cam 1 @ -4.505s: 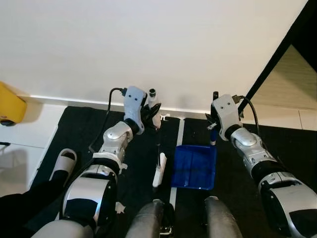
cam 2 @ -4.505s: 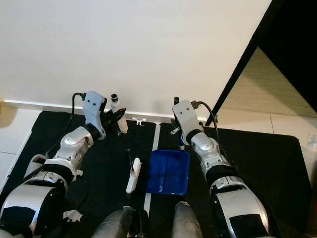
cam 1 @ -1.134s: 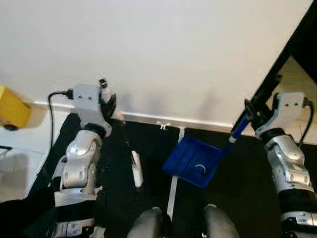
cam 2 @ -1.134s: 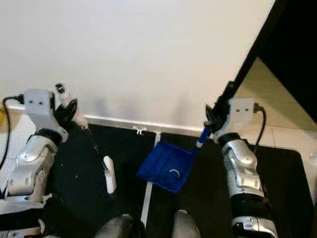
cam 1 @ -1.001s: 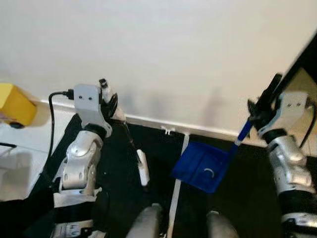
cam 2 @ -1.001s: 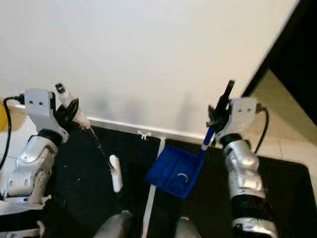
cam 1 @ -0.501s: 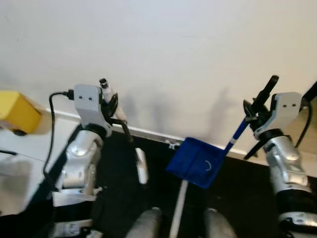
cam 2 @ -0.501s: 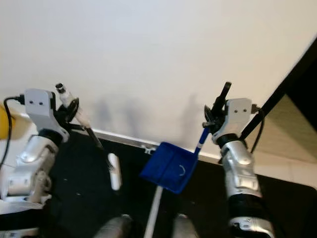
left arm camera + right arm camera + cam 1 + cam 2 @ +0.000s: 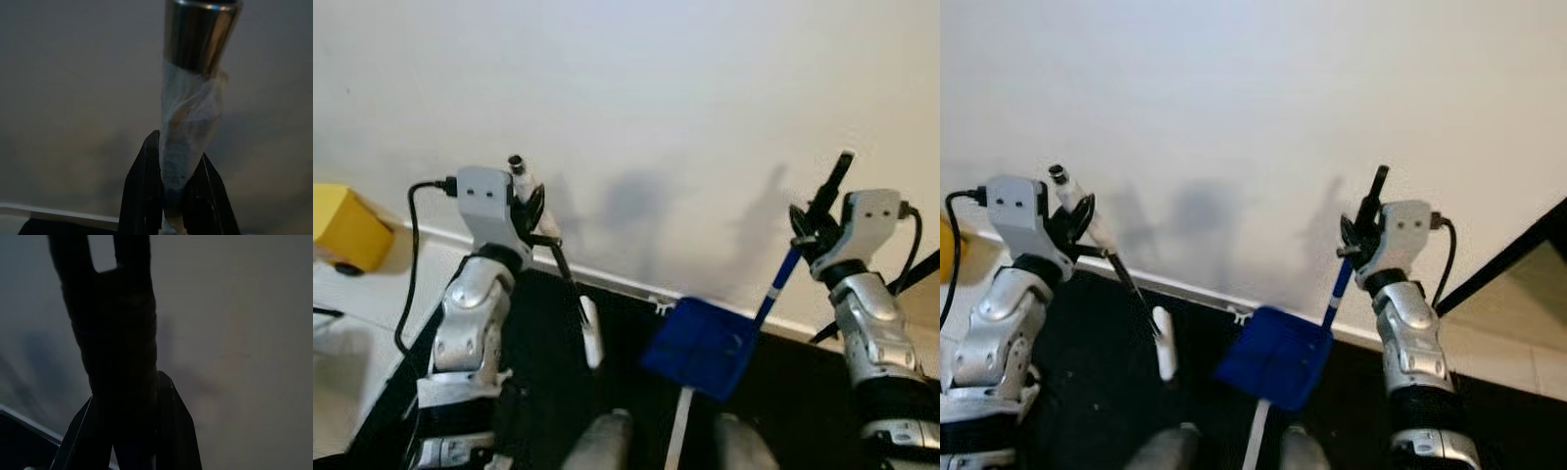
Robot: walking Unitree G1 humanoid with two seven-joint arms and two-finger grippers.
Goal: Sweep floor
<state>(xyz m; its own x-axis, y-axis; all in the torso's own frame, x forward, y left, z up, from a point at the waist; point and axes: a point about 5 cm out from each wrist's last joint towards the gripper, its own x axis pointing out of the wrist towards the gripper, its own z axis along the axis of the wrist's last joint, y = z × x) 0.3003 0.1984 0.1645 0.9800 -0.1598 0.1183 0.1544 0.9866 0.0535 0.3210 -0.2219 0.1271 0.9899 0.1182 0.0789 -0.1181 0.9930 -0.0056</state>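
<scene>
From the head camera, the left gripper (image 9: pixel 533 211) was shut tight on the top of the broom (image 9: pixel 570 294). The thin stick ran down to a white brush head (image 9: pixel 591 331) that hung over the black mat (image 9: pixel 543 392). The right gripper (image 9: pixel 808 235) was closed on the handle of the blue dustpan (image 9: pixel 701 349), and the pan looked lifted off the floor (probably so it could be carried). A white wall (image 9: pixel 656 117) stood close in front, with a baseboard (image 9: pixel 617 284) where it met the floor, so there was little room forward. A yellow box (image 9: pixel 347 227) sat off to the left on pale floor.

From the left wrist camera, two black fingers (image 9: pixel 142 196) squeezed the broom's shiny tube (image 9: pixel 200 34), which was wrapped in pale tape (image 9: pixel 188 127) (maybe for grip).

From the right wrist camera, dark fingers (image 9: pixel 171 426) pinched a dark handle (image 9: pixel 120 333) with a forked top. It was too dark to see more.
</scene>
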